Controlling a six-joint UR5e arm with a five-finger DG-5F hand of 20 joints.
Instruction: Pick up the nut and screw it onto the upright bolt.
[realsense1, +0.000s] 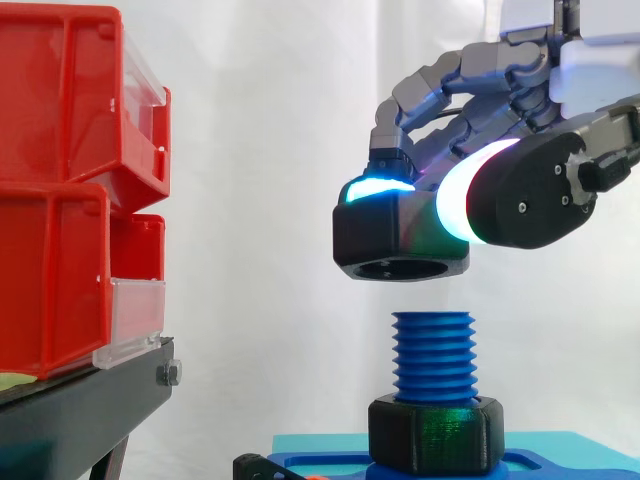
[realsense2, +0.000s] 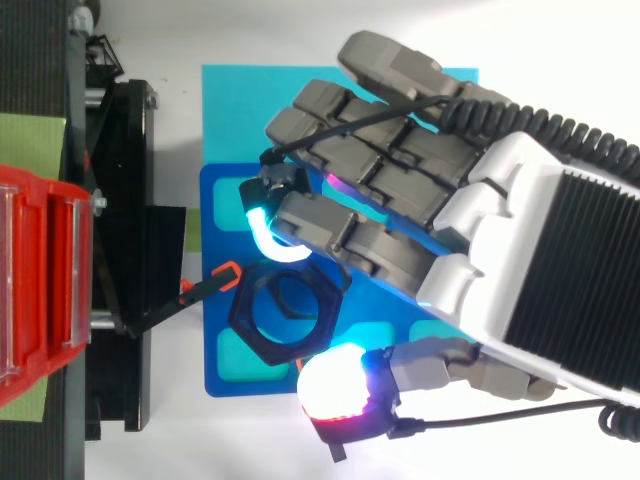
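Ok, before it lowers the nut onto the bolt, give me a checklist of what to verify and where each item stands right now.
1. Grip on the nut: ok. The hand pinches it between a finger and the thumb.
2. Gap above the bolt: ok. The nut hangs clear of the top thread.
3. Centred over the bolt: not ok. In the side view the nut sits slightly toward the red bins.
4. Nut level: cannot tell.
5. Bolt upright: ok. It stands straight on the blue base, with a second nut at its foot.
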